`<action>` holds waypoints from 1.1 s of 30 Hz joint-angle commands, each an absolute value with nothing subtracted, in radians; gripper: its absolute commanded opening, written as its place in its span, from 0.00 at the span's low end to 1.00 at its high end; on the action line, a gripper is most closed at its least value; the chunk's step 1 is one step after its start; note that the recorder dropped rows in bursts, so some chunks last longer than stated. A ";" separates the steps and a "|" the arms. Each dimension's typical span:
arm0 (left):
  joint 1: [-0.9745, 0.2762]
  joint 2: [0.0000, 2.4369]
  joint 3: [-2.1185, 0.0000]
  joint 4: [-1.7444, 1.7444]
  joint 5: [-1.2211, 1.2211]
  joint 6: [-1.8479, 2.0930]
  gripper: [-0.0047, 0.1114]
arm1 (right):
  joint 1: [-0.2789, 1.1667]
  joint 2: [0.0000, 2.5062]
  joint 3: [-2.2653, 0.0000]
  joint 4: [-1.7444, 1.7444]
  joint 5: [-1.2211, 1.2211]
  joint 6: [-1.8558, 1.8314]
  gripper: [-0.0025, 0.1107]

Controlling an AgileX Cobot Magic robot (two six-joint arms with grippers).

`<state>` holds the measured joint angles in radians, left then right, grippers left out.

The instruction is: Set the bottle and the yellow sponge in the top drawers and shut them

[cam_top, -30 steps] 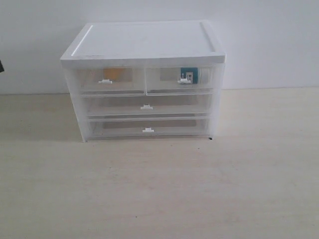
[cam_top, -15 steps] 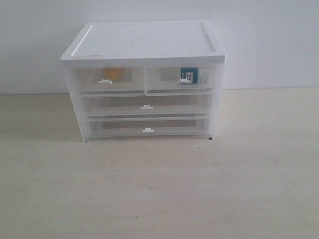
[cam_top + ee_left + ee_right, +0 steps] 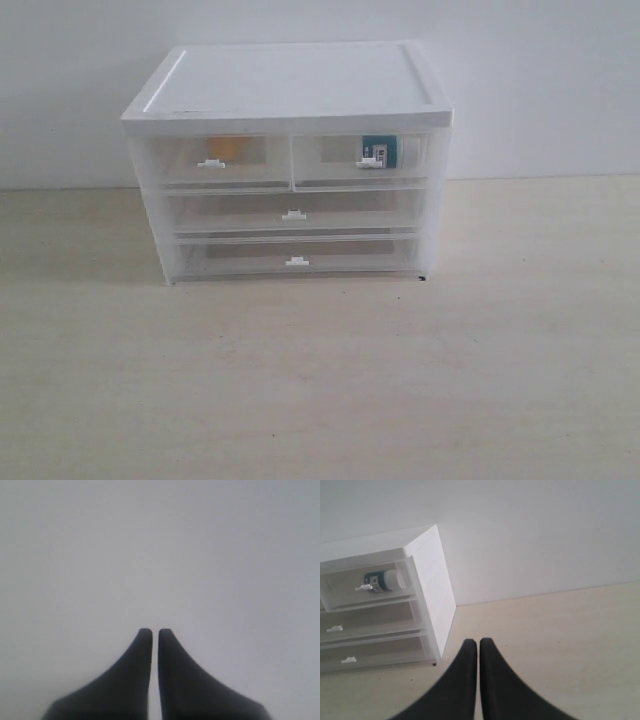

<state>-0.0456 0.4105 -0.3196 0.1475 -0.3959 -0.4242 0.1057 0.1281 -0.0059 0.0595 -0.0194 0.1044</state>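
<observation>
The white-topped cabinet (image 3: 290, 85) stands on the table with both top drawers pushed in. The yellow sponge (image 3: 228, 148) shows through the clear front of the left top drawer (image 3: 212, 160). Inside the right top drawer (image 3: 362, 160) lies the bottle (image 3: 385, 151) on its side, also seen as the bottle (image 3: 384, 580) in the right wrist view. Neither arm appears in the exterior view. My left gripper (image 3: 151, 632) is shut and empty, facing a blank grey surface. My right gripper (image 3: 478, 642) is shut and empty above the table, off to the cabinet's right side.
Two full-width clear drawers (image 3: 293, 213) sit shut below the top pair. The pale wooden table (image 3: 320, 380) stretches in front of the cabinet, and a white wall (image 3: 540, 80) stands behind it.
A dark shape at the far left edge of the exterior view has gone out of frame. The cabinet and its contents have not moved.
</observation>
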 commanded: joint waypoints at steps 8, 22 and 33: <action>-0.044 0.400 -0.315 0.150 -0.394 -0.430 0.08 | 0.100 0.124 0.000 0.057 -0.019 0.099 0.02; -0.044 0.400 -0.315 0.150 -0.394 -0.430 0.08 | 0.100 0.124 0.000 0.057 -0.019 0.099 0.02; -0.044 0.278 -0.303 -0.046 -0.051 -0.200 0.08 | 0.100 0.124 0.000 0.057 -0.019 0.099 0.02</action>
<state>-0.0456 0.3210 -0.3174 0.0553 -0.1716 -0.3190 0.1057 0.1281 -0.0059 0.0595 -0.0194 0.1044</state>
